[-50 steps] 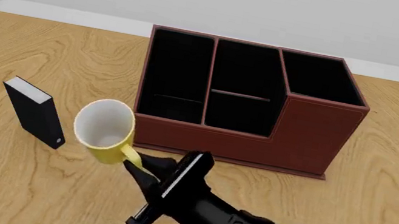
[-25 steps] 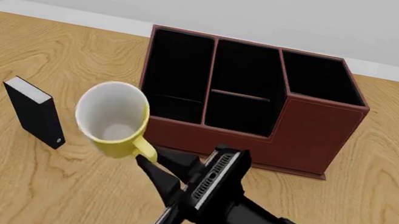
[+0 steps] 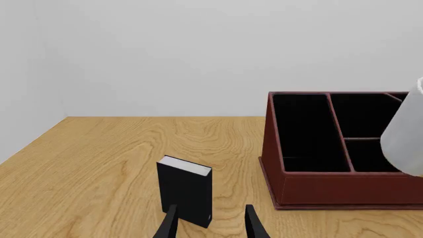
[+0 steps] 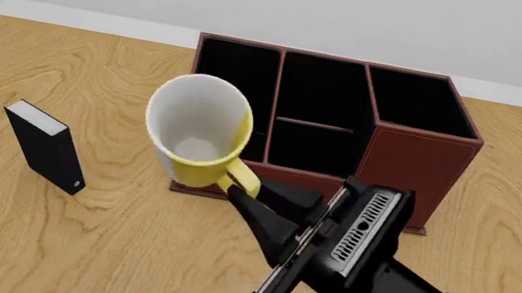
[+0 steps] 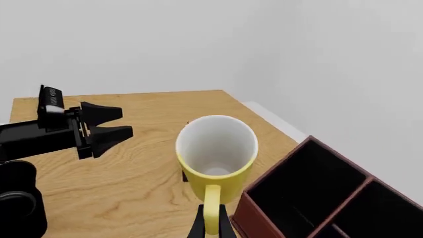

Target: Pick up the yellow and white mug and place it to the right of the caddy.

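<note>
A: Left wrist view?
B: The left gripper [image 3: 210, 225] is sitting with fingers apart near the black block [image 3: 185, 191]; the caddy [image 3: 343, 153] is standing beyond.

A: Front view?
B: The right gripper [image 4: 250, 193] is clamping the mug's [image 4: 200, 129] handle, holding it above the table [image 4: 92, 68], before the caddy's [image 4: 328, 130] left front.

A: Right wrist view?
B: Fingers are pinching the handle [image 5: 211, 208].

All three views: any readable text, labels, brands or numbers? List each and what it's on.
None readable in the current views.
Yellow and white mug: plain, no print.
Dark red-brown leather-look caddy: no label.
Small black white-topped block: a tiny pale speck low on its front, too small to read.
Right claw: no lettering visible.
</note>
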